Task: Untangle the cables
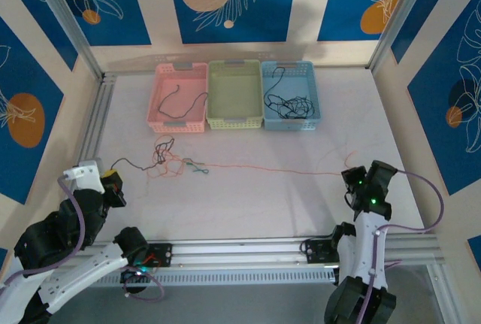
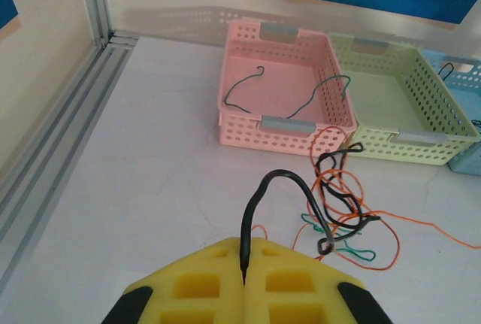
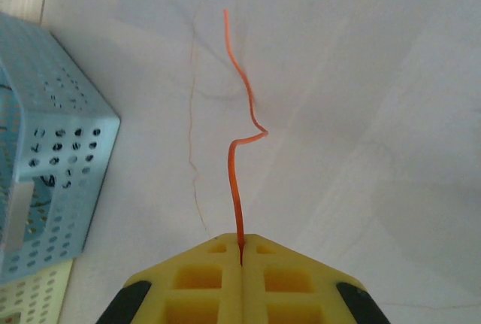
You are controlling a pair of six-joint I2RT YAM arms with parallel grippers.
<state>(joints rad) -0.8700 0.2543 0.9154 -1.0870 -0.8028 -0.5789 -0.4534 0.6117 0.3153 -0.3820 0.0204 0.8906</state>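
Top view first: the cables [image 1: 174,160] sit knotted on the table [image 1: 263,204], left of centre, just off the pink basket [image 1: 179,97] toward 6 o'clock. One orange cable [image 1: 278,168] runs out of the knot toward 3 o'clock, its long axis nearly straight along the 9-to-3 line, ending at the right gripper [image 1: 351,178]. A black cable [image 1: 135,164] leaves the knot toward 8 o'clock and reaches the left gripper [image 1: 114,181]. More dark strands lie in the pink basket and in the blue basket [image 1: 290,92]; the green basket [image 1: 234,92] stands between them. Over to the left wrist: the left gripper [image 2: 243,260] has its yellow pads pressed together on the black cable [image 2: 282,177], which arches up toward 12, then drops toward 4 o'clock into the knot [image 2: 342,204]. Right wrist now: the right gripper [image 3: 240,243] is clamped on the orange cable [image 3: 234,166], which points to 12 o'clock with a kink midway, the blue basket [image 3: 45,189] at 9 o'clock.
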